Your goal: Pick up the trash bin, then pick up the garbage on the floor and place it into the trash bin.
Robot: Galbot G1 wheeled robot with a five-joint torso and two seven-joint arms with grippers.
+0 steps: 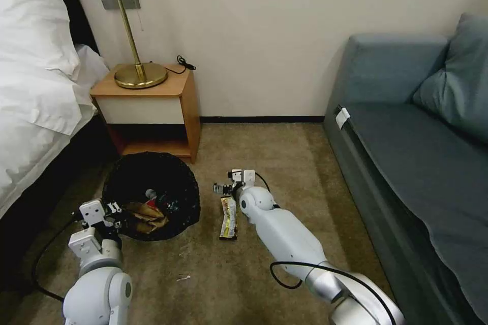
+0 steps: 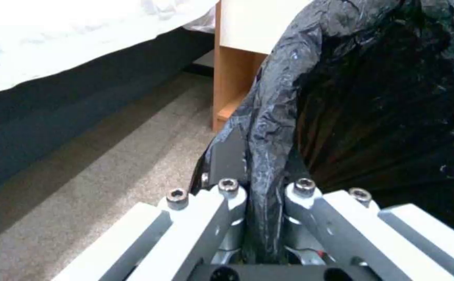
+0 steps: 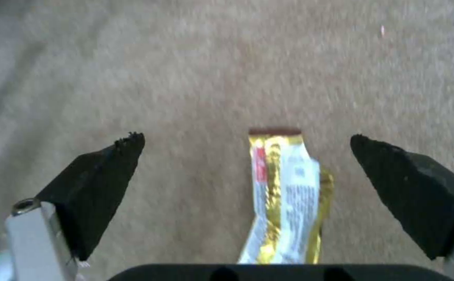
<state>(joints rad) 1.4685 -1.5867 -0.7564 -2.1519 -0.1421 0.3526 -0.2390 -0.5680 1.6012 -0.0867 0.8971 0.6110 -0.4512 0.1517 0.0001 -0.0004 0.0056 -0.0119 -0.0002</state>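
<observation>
With my left fingers (image 2: 263, 195) clenched on the trash bin's (image 1: 152, 195) bagged rim, my right fingers (image 3: 248, 164) hang spread around the snack wrapper (image 3: 287, 195) on the carpet (image 3: 211, 70), needing only descent and closure.

Soft even indoor light; motion-blurred carpet (image 3: 227, 70) in right wrist view.

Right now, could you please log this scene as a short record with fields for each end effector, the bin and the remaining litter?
left end effector: shut on the trash bin, pinching its bag-covered rim
right end effector: open, above the snack wrapper, pads either side
bin contents: crumpled brown paper and other litter
wrapper location: flat on the carpet, beside the bin
surroundings: nightstand, bed, sofa
</observation>
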